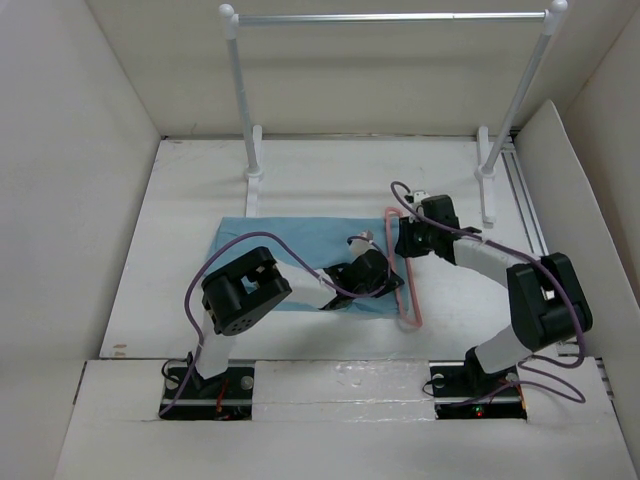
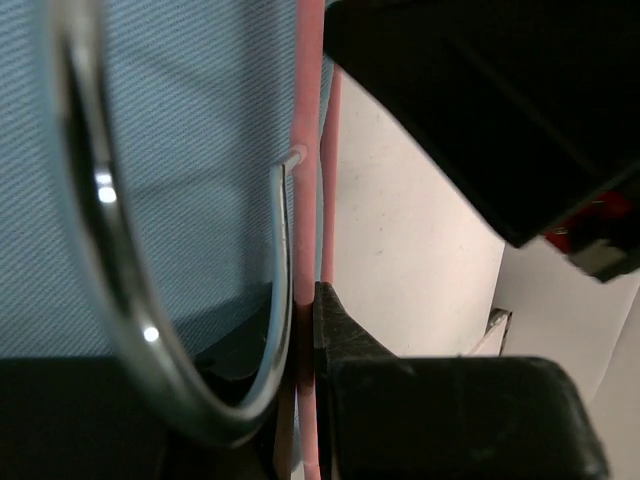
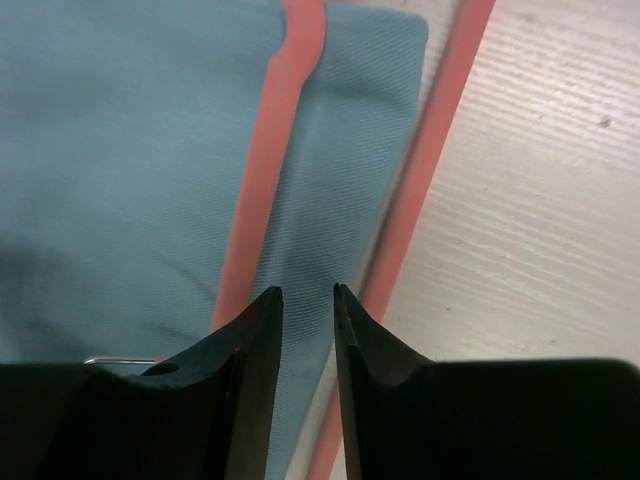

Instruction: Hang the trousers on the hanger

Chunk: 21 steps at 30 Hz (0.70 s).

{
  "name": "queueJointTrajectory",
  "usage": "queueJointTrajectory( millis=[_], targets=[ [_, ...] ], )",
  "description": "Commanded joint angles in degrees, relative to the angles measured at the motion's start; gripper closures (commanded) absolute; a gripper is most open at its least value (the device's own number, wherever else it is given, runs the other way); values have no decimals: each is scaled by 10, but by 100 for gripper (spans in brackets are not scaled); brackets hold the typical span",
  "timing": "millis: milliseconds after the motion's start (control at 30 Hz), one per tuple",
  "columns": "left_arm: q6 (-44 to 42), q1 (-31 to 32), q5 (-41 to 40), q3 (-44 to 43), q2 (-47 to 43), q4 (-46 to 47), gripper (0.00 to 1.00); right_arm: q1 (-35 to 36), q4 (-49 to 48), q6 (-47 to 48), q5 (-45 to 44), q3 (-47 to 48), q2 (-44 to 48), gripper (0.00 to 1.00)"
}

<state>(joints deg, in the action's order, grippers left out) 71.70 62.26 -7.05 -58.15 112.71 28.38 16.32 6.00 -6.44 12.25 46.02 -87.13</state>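
The light-blue trousers (image 1: 270, 240) lie flat on the table in the middle. The pink hanger (image 1: 409, 295) lies along their right end, with the cloth's edge running between its two bars (image 3: 265, 190). My left gripper (image 1: 368, 276) is shut on one pink bar (image 2: 308, 180) next to the metal hook (image 2: 281, 300); its jaws (image 2: 304, 310) pinch the bar. My right gripper (image 1: 408, 243) hovers over the hanger's far end, its fingertips (image 3: 307, 292) a narrow gap apart above the trousers (image 3: 130, 150), holding nothing.
A silver-white garment rail (image 1: 390, 17) stands at the back on two posts with feet (image 1: 253, 172) on the table. White walls enclose the table on the left, right and back. The right arm's elbow (image 1: 545, 300) sits near the right wall.
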Motion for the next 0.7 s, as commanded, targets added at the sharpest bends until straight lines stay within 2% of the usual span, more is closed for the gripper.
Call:
queueJointTrajectory(
  millis=[0,233,533,667],
  targets=[
    [-17,0,8,-12,1,-25,100,13,-18,-14,-27,1,-15,68],
    [-23,-6,10,0,-7,-37,100,44,-1,-52,-92,-14,-11,68],
    [-30,-11,12,7,-16,-42,100,91,37,-74,-184,-25,19,63],
    [-32,-11,12,5,-16,-43,100,96,47,-72,-193,-24,21,61]
  ],
)
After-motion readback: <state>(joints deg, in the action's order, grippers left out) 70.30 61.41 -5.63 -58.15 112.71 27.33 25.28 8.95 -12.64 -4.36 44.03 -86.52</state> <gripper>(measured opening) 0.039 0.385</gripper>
